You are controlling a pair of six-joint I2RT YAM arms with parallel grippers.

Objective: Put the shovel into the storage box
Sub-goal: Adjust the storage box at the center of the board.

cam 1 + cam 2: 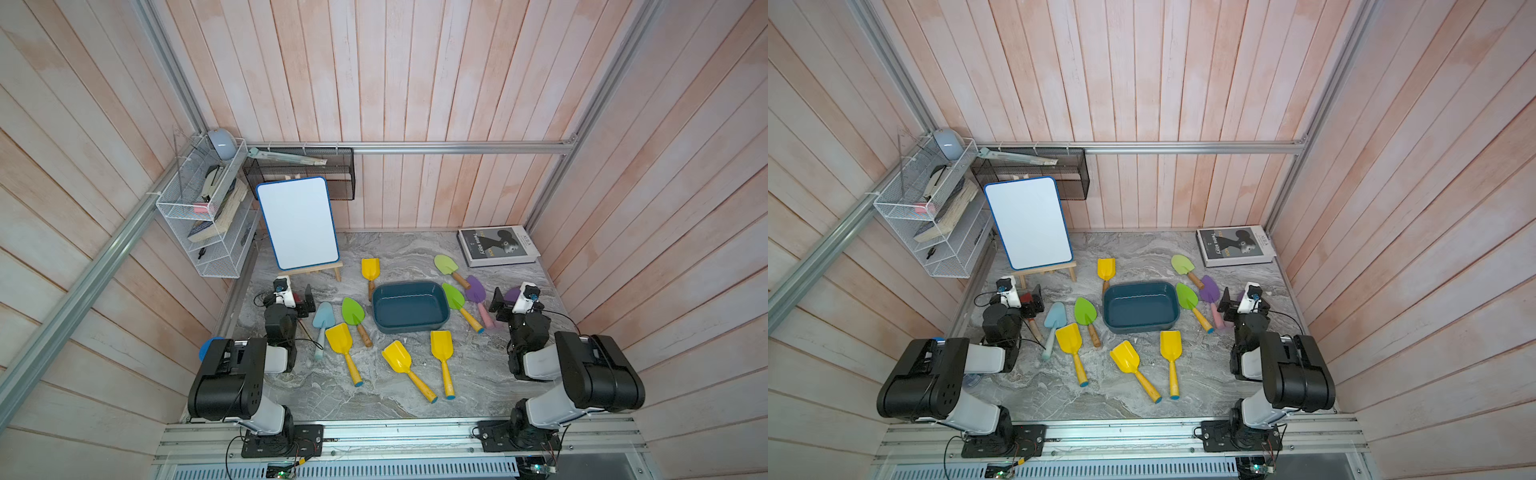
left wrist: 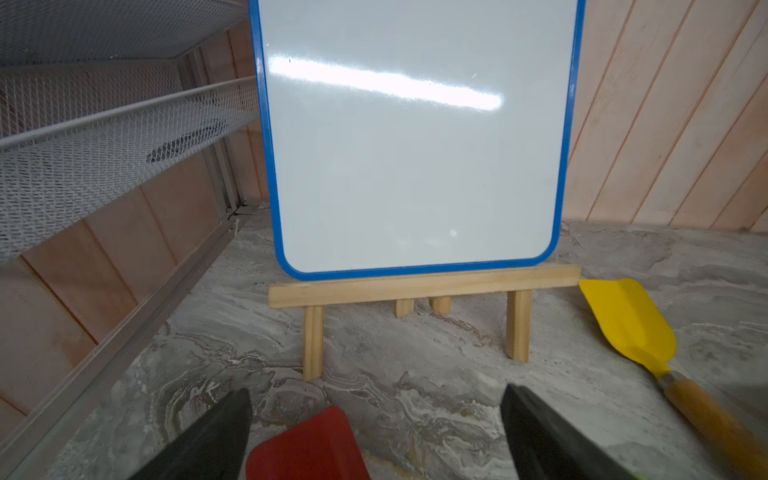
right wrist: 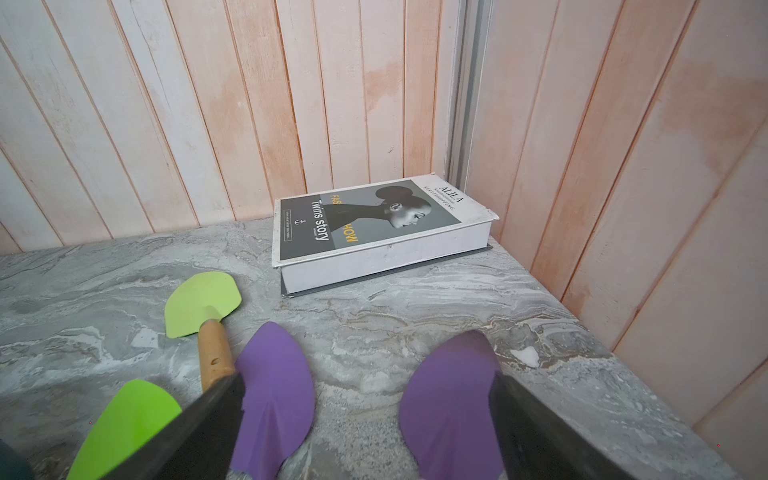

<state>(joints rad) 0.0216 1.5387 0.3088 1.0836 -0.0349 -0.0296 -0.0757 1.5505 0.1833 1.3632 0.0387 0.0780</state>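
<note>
Risk first: with shovels (image 1: 340, 338) strewn close all round the storage box (image 1: 409, 307), could easily have clamped two blades together or shoved a neighbour aside on descent; could also have left a long handle hanging over the shallow rim on release. Found left gripper (image 2: 376, 392) spread wide and empty, low over the red shovel (image 2: 309, 446), blade tip lying between the jaws, near the whiteboard easel (image 2: 419, 286). Found right gripper (image 3: 365, 376) likewise wide apart, holding nothing, each finger above one of two purple shovels (image 3: 274, 399). Saw the box empty at mid-table, between both arms, apart from either claw, other shovels lying between; no shovel inside yet.
</note>
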